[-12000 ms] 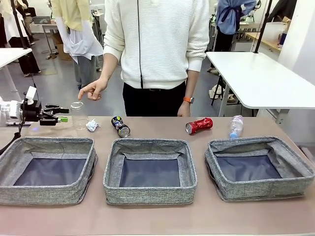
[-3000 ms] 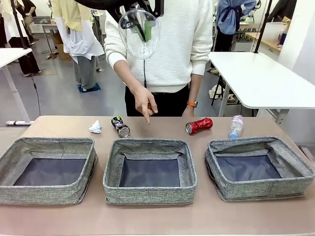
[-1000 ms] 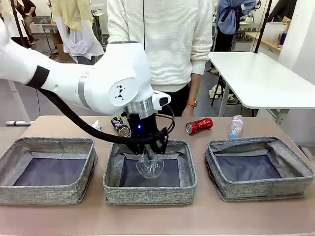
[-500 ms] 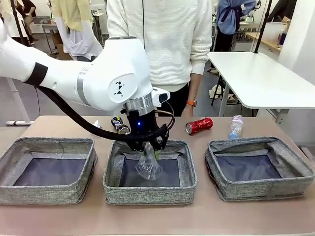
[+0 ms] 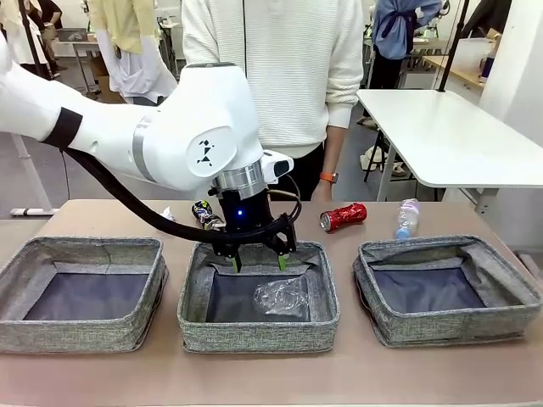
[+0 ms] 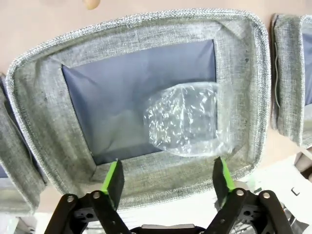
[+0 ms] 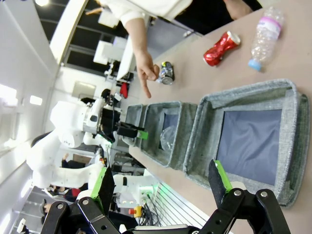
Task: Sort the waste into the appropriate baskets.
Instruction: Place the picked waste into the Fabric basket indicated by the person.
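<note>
Between the left fingers (image 6: 113, 178), spread wide, nothing is held; the clear plastic cup (image 6: 187, 119) lies loose on the lining of the middle basket (image 6: 39, 122) just below them. Best to lift straight up, clear of the fabric walls, before swinging toward the dark can (image 7: 166, 73) on the bench (image 5: 424, 373).

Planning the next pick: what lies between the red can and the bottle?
Nothing: bare tabletop separates the red can and the bottle, in the front view.
</note>
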Motion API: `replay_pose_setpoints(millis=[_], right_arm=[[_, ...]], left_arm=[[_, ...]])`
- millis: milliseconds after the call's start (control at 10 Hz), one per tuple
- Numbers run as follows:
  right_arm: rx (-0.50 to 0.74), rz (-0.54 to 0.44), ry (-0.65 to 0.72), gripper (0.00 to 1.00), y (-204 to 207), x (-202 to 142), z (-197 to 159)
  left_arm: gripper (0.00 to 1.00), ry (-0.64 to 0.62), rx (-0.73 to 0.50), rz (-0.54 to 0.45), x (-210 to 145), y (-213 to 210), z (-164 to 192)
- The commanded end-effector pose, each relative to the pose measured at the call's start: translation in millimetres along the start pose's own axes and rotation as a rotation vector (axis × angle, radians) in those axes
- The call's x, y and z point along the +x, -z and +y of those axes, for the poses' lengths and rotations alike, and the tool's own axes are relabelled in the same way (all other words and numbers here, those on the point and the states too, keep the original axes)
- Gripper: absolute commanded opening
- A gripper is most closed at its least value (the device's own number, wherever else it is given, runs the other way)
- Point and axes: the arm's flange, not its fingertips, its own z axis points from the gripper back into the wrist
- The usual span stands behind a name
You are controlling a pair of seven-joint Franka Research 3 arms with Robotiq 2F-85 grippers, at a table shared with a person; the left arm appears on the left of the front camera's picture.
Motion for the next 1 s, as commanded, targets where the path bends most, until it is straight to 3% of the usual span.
replay_pose_setpoints(millis=[0, 200, 500, 700, 900], right_arm=[[0.018, -0.015, -0.026, 1.0, 1, 2, 1], [0.018, -0.015, -0.026, 1.0, 1, 2, 1], [0.018, -0.015, -0.026, 1.0, 1, 2, 1], [0.018, -0.015, -0.026, 1.0, 1, 2, 1], [0.018, -0.015, -0.026, 1.0, 1, 2, 1]], left_arm=[[1.0, -0.008, 0.02, -0.023, 0, -5, 6], [1.0, 0.074, -0.126, -0.022, -14, -62, 52], [1.0, 0.068, -0.36, -0.142, -73, -156, 191], [1.0, 0.139, -0.646, -0.148, -106, -181, 294], [1.0, 0.159, -0.881, -0.237, -128, -169, 380]])
